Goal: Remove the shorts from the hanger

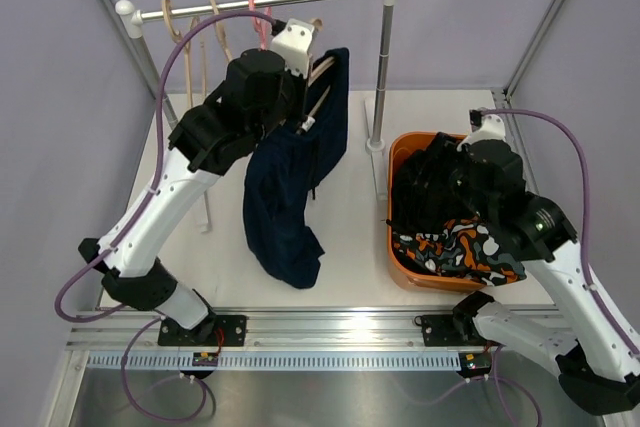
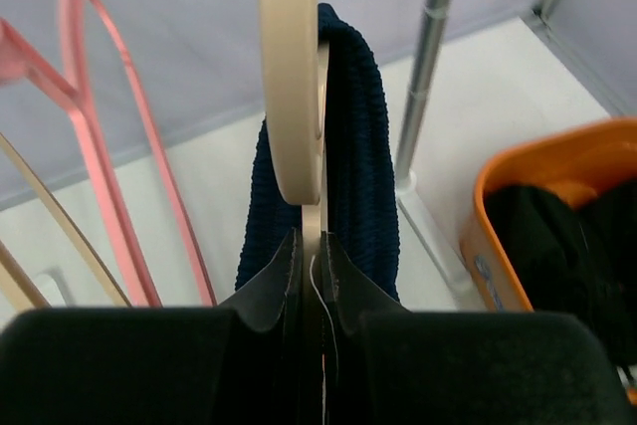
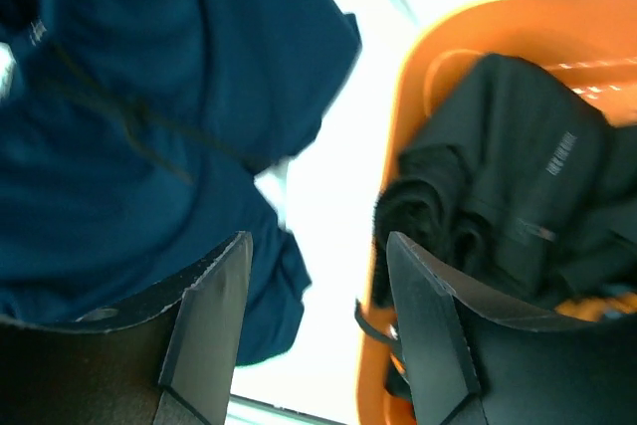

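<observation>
On beige hanger (image 2: 289, 77), navy shorts (image 1: 290, 187), limp, hem perhaps touching table (image 1: 225, 267)

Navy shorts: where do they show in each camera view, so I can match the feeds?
Top external: the navy shorts hang centre-left, below the rail.
Left wrist: navy shorts at centre, draped on the beige hanger.
Right wrist: navy shorts fill the left half.
Shared landmark: the orange basket, right of the shorts in all three views.
</observation>
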Controlling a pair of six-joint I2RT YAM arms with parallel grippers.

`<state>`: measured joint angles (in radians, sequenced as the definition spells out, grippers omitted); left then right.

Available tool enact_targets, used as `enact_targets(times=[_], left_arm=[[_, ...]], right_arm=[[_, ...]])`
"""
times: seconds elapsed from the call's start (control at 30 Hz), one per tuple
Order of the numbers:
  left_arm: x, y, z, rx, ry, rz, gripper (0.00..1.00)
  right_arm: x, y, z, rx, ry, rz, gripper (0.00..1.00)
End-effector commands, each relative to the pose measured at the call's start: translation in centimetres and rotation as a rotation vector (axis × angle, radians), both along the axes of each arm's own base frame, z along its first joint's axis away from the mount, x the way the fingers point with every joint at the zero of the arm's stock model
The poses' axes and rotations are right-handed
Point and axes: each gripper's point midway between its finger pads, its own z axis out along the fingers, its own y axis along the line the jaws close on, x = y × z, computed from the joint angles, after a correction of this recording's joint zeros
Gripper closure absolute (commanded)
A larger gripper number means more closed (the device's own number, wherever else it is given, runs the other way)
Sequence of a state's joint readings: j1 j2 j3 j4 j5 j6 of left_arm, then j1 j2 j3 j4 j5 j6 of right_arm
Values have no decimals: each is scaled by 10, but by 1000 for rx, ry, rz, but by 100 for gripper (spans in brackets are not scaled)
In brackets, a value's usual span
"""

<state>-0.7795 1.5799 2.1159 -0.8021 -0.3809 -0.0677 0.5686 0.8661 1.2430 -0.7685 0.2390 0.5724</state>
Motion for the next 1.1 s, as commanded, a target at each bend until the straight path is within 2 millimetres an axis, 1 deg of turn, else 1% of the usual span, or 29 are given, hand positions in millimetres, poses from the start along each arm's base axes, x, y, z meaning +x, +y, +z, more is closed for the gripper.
enact_targets(times=[0.0, 0.03, 0.07, 0.1, 0.13, 0.17, 0.2, 0.27, 0.3, 0.33, 0.4, 0.43, 0.5, 0.6, 0.73, 0.83, 0.87, 0.93, 0.97, 1.07], left_arm=[[-40, -6, 6, -39, 1, -128, 100], [-45, -8, 1, -41, 13, -147, 100], [-58, -7, 6, -60, 2, -172, 100], [-63, -10, -10, -49, 33, -190, 100], [-68, -10, -13, -53, 40, -200, 100], [-77, -7, -11, -64, 39, -216, 100], [-81, -8, -22, -59, 63, -222, 100], [-88, -7, -28, -59, 74, -235, 100], [-95, -5, -25, -74, 68, -248, 100], [-99, -5, -31, -68, 79, -256, 100], [-107, -3, -29, -80, 77, -274, 100], [-111, -3, -30, -82, 80, -283, 100], [-116, -1, -29, -89, 80, -294, 100], [-123, 4, -26, -98, 77, -306, 100], [-129, 8, -26, -101, 78, -318, 100], [-131, 13, -30, -87, 87, -314, 100], [-133, 15, -31, -85, 89, -313, 100], [-135, 18, -36, -78, 97, -312, 100], [-138, 21, -35, -83, 95, -314, 100], [-143, 24, -41, -83, 111, -321, 100]], right_arm=[[9, 30, 26, 38, -61, 101, 35], [16, 38, 28, 32, -63, 103, 35], [16, 48, 30, 29, -68, 129, 35], [21, 58, 33, 23, -69, 142, 35], [24, 63, 36, 16, -77, 138, 35], [21, 75, 38, 12, -82, 167, 35], [26, 85, 41, 5, -84, 177, 35], [28, 98, 43, 0, -88, 191, 35], [27, 107, 50, 11, -103, 211, 35], [32, 117, 43, -5, -89, 218, 35], [36, 127, 42, -10, -83, 229, 35], [40, 133, 34, -26, -66, 232, 35], [47, 140, 28, -31, -57, 230, 36], [56, 148, 22, -42, -50, 225, 38], [67, 156, 21, -68, -48, 213, 41], [73, 154, 25, -83, -60, 193, 56], [74, 153, 27, -84, -67, 183, 69], [77, 147, 32, -94, -85, 154, 83], [79, 144, 34, -102, -89, 138, 92], [88, 127, 42, -145, -98, 63, 100]])
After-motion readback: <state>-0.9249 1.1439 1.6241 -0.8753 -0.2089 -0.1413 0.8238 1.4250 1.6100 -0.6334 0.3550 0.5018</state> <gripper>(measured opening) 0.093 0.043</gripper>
